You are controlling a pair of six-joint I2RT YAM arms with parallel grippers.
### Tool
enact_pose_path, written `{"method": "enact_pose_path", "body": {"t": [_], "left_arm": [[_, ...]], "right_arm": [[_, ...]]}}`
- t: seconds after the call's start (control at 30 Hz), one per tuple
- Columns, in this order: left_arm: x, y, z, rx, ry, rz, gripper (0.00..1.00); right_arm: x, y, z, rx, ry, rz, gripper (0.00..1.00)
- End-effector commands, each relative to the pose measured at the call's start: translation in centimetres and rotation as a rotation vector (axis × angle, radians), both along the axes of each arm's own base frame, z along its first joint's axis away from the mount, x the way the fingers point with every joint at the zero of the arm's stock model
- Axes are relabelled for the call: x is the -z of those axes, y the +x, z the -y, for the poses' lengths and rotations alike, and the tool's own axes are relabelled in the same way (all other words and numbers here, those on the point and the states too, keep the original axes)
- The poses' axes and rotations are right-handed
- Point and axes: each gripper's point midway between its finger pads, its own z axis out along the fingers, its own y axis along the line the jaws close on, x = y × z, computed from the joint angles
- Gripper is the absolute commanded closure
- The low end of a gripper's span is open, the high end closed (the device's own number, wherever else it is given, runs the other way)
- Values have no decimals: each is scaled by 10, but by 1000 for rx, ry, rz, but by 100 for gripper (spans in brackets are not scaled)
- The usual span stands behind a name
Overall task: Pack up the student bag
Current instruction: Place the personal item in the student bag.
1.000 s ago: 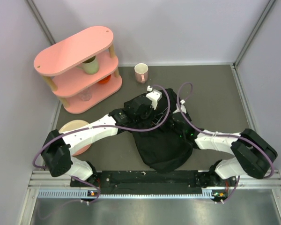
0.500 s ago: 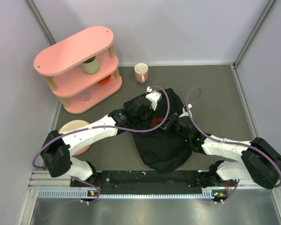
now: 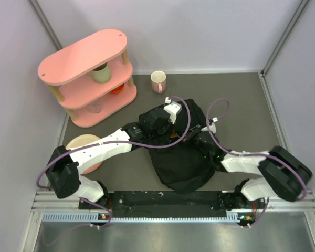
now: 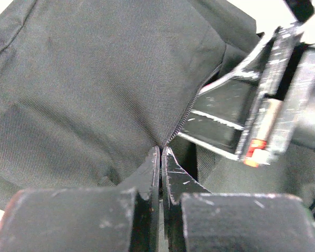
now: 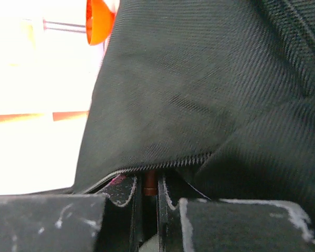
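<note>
Inspector: Progress is to be stated, largest item first.

Assessor: The student bag point(image 3: 181, 160) is found slumped at mid-table, between the 2 arms. Its zip point(image 4: 185, 114) is seen partly parted, and an orange thing can be made out inside. The pink shelf point(image 3: 81, 58), the plate point(image 3: 79, 142) and the mug point(image 3: 158, 81) are noted outside the bag, so packing is judged barely begun.

Inspector: Grippers?

Assessor: The left gripper point(image 4: 160, 155) is pinched tight on bag fabric at the zip edge. The right gripper point(image 5: 147, 189) is closed narrowly on a small brown tab point(image 5: 149, 181) at the zip line, judged to be the puller.

Inspector: Markings?

Assessor: No brand, label or writing can be read.
</note>
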Motion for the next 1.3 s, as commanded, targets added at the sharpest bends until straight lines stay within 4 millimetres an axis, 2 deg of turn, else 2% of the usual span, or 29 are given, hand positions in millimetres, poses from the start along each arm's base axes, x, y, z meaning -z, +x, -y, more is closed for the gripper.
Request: {"method": "enact_pose_path", "body": {"t": [0.0, 0.03, 0.07, 0.17, 0.2, 0.37, 0.4, 0.47, 0.5, 0.53, 0.57, 0.6, 0.63, 0.67, 0.73, 0.77, 0.83, 1.17, 1.2, 1.27], "left_arm": [[-30, 1, 16, 35, -96, 41, 100], [-32, 1, 16, 32, -98, 45, 100], [-32, 2, 16, 32, -96, 46, 100], [-31, 5, 12, 12, -82, 56, 100], [-30, 5, 12, 13, -78, 55, 100], [-27, 4, 13, 19, -76, 46, 100], [-27, 4, 13, 18, -75, 49, 100], [-24, 4, 13, 16, -69, 45, 100], [-23, 5, 11, 7, -63, 43, 100], [-20, 5, 10, 2, -56, 40, 100], [-18, 5, 9, -2, -48, 35, 100], [-14, 5, 7, -12, -38, 29, 100], [-12, 6, 6, -17, -32, 27, 100], [-11, 6, 6, -18, -29, 26, 100], [-8, 5, 5, -22, -25, 19, 100], [-7, 5, 5, -25, -27, 16, 100], [-5, 6, 6, -27, -25, 11, 100], [-2, 5, 8, -22, -25, 0, 100], [-1, 5, 8, -18, -22, -2, 100], [5, 0, 11, 15, -17, -21, 100]], "right_arm": [[-36, 34, -20, 51, 167, 117, 100], [-41, 36, -25, 46, 212, 132, 100], [-28, 38, -28, 46, 207, 111, 100], [-25, 42, -27, 64, 237, 127, 100], [-16, 41, -26, 63, 223, 113, 97], [7, 32, -27, 16, 127, 57, 79], [14, 29, -26, 4, 83, 33, 72], [16, 26, -24, -5, 53, 25, 67], [28, 21, -19, -7, 6, -8, 63], [20, 21, -15, 3, 3, 1, 55], [22, 18, -11, 4, -23, 0, 52], [31, 14, -6, 3, -78, -24, 45], [21, 14, 0, 17, -84, -8, 41], [19, 12, 2, 18, -103, -6, 39], [25, 6, 11, 15, -169, -24, 37], [16, 5, 13, 13, -169, -6, 36], [19, -1, 18, 3, -205, -17, 36], [1, -12, 43, 37, -248, 28, 37], [4, -14, 53, 62, -288, 8, 39], [1, -15, 61, 83, -321, -2, 39]]}}
